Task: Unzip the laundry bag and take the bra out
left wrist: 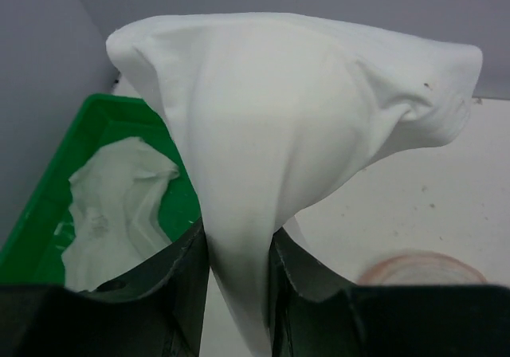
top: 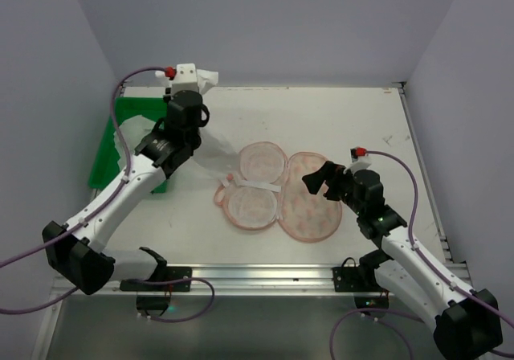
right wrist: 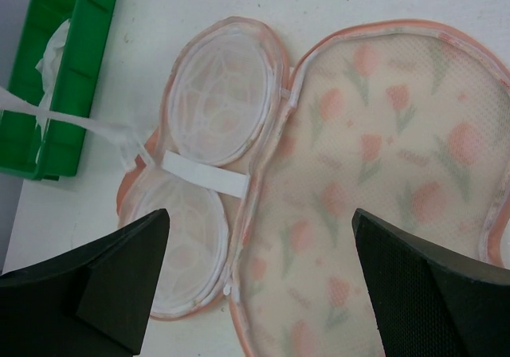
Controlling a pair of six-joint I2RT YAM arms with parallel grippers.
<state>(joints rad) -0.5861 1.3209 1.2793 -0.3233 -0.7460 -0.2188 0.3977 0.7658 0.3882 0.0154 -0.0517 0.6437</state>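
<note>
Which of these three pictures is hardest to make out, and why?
Left wrist view: the white cloth pinched in the left fingers covers the middle of the frame, bright and nearly featureless. Right wrist view: the cream printed laundry bag is sharp, the dark right fingers underexposed. Top view: even light, soft shadows.

Your left gripper (left wrist: 237,241) has its tips buried in the white bra (left wrist: 295,118), which blocks the middle of the left wrist view. The laundry bag (left wrist: 421,266) shows there as a blurry sliver. The green tray (left wrist: 119,122) is cut by the left edge. The right wrist view crops the bag's printed half.
</note>
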